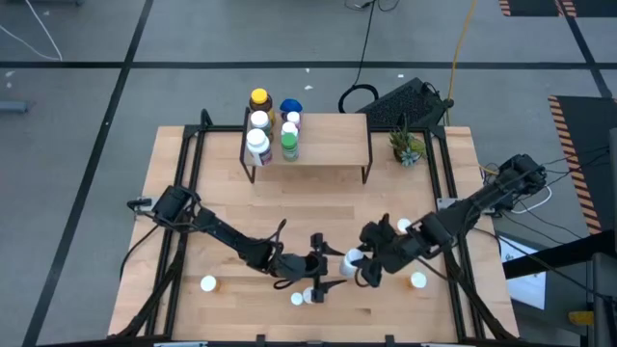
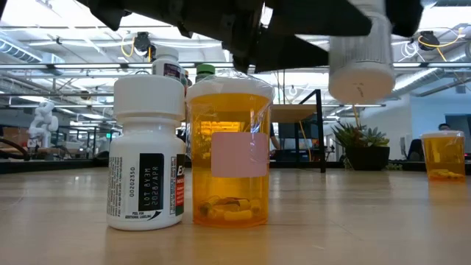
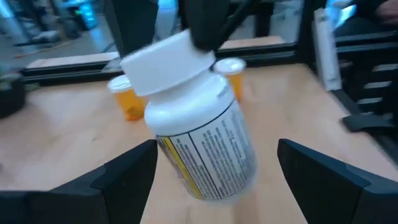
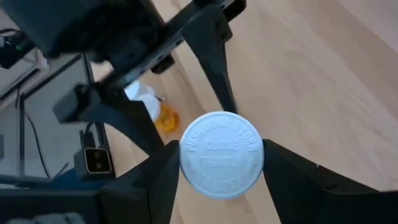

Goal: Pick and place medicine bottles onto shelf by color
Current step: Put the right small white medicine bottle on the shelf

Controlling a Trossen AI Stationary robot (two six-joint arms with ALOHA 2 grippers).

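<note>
A white medicine bottle (image 3: 205, 146) with a white cap (image 4: 221, 155) hangs above the table near its front middle, and my right gripper (image 1: 361, 264) is shut on it. My left gripper (image 1: 324, 263) is open. Its two fingers (image 3: 124, 171) stand on either side of the bottle's body with a gap on each side. At the table's far edge the shelf (image 1: 333, 145) carries several bottles, among them a yellow-capped (image 1: 258, 98), a blue-capped (image 1: 290, 106) and a green one (image 1: 289, 146). My right gripper pinches the bottle's white cap (image 4: 186, 155) between its two fingers (image 4: 155, 180), one on each side of the cap's rim. The fingers come from above. The bottle hangs below them, its base (image 2: 360, 82) lifted clear of the table.
A white bottle (image 2: 147, 158) and an orange bottle (image 2: 228, 158) stand side by side near the front edge. More bottles stand at the front left (image 1: 207, 284), right of centre (image 1: 403, 225) and front right (image 1: 418, 280). A potted plant (image 1: 407, 145) stands right of the shelf.
</note>
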